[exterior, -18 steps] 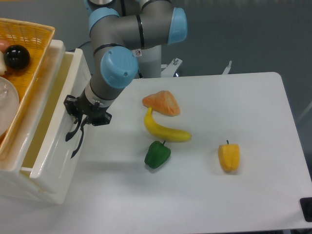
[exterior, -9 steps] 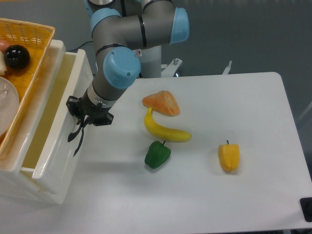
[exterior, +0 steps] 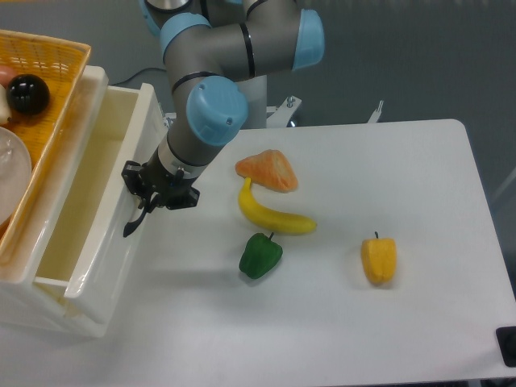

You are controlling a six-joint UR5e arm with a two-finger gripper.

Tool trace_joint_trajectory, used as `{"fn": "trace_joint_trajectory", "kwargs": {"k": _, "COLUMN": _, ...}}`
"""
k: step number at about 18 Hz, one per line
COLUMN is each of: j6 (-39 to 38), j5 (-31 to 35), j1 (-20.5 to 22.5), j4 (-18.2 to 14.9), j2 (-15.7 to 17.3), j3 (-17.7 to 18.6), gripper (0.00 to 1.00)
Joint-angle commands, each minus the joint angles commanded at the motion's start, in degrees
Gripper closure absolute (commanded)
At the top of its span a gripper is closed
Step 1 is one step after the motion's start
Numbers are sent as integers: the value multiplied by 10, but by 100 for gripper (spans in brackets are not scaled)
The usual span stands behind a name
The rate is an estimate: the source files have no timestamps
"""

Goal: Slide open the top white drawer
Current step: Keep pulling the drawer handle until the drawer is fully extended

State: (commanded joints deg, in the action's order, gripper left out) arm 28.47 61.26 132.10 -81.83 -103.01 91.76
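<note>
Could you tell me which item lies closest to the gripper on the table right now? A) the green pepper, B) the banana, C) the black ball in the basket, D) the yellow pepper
B: the banana lies just right of the gripper at the top white drawer, with its upper tip nearer than the green pepper or the yellow pepper.

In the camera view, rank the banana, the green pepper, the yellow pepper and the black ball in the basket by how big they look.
1. banana, clearly longest
2. yellow pepper and green pepper, too alike to separate
3. black ball, smallest, though it sits higher in the orange basket, so nearer the camera
</note>
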Motion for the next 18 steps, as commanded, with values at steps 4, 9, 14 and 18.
{"fn": "trace_joint_trajectory", "kwargs": {"k": 4, "j6": 10, "j5": -1, "j1": 14, "j4": -1, "j2": 1, "j3": -2, "gripper": 79}}
{"fn": "trace_joint_trajectory", "kwargs": {"k": 9, "j6": 19, "j5": 0, "j1": 25, "j4": -1, "j2": 0, "j3": -2, "gripper": 79}}
{"fn": "trace_joint_trajectory", "kwargs": {"k": 14, "j6": 31, "j5": 7, "j1": 36, "j4": -3, "j2": 0, "j3": -2, "gripper": 79}}
{"fn": "trace_joint_trajectory", "kwargs": {"k": 18, "j6": 34, "j5": 25, "j1": 45, "j4": -4, "j2": -1, "j3": -2, "gripper": 79}}
